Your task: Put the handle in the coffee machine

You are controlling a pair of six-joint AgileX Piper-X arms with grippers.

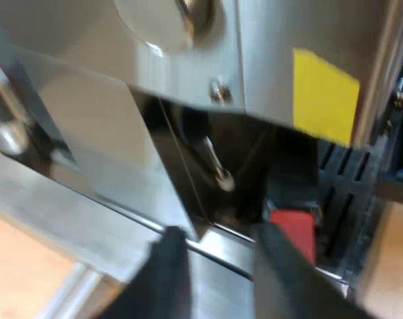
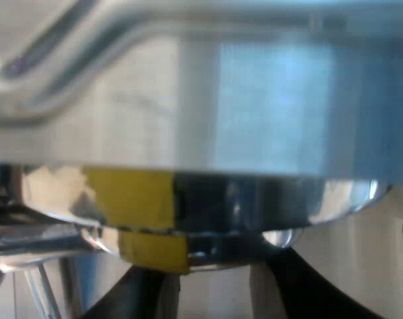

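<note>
Black fingers of your left gripper (image 1: 219,234) stand spread, red handle end (image 1: 293,229) beside one; right gripper (image 2: 213,267) sits under a round metal rim (image 2: 254,206), grip unclear.

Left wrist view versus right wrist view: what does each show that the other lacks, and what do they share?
Left wrist view: the handle's red end beside one finger of the open left gripper, at the espresso machine front. Right wrist view: a rounded shiny metal rim just beyond the open right gripper. Shared: steel surfaces bearing yellow tape.
</note>
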